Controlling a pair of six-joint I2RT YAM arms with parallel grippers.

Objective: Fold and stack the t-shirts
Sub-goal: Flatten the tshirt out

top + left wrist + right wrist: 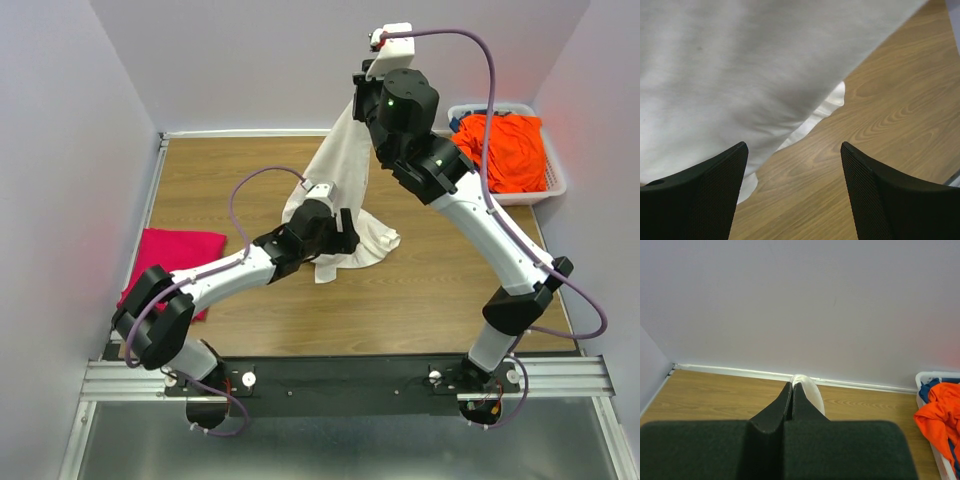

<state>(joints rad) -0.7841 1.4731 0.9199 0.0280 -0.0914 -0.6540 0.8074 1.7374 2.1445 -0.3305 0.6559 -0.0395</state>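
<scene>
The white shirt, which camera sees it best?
The top external view: it shows most of the white shirt hanging from the right gripper down to the table. The left wrist view shows only a patch of cloth past the open left gripper; the right wrist view, just a pinched bit.

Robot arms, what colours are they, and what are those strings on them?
Both the left arm and the right arm are white tubes with chunky black joints. A thin purple cable loops along each one. Small green lights glow on the right arm's joints. The left gripper and the right gripper each have two flat black fingers.
</scene>
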